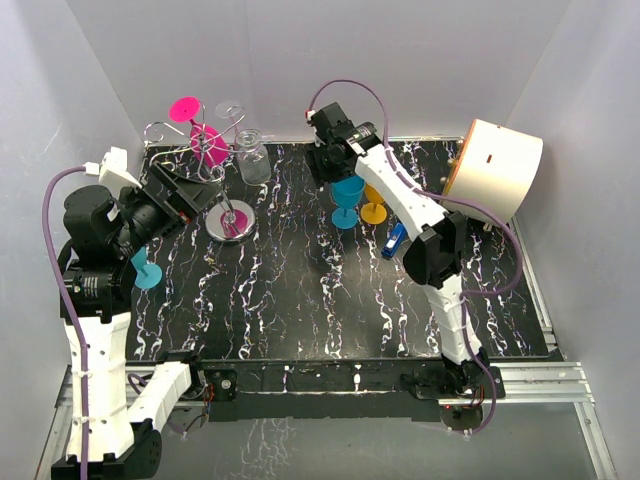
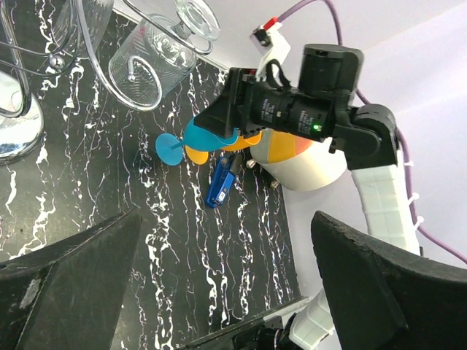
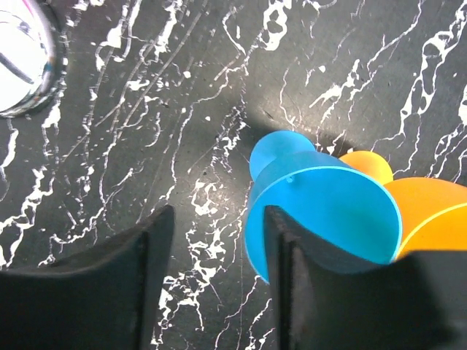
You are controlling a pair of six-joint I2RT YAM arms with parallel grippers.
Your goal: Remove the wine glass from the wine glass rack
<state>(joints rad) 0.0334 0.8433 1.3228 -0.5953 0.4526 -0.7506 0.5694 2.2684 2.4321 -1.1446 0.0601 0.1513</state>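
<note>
The wine glass rack, silver wire on a shiny disc base, stands at the back left. A clear wine glass and a magenta wine glass hang upside down from its hooks. My left gripper is open and empty just left of the rack stem. In the left wrist view the clear glass hangs on the wire at upper left. My right gripper is open over a standing blue glass, with the right finger at its rim.
An orange glass stands beside the blue one. A second blue glass stands by the left arm. A blue stapler-like object lies to the right of the glasses. A cream cylinder sits at the back right. White walls enclose the table.
</note>
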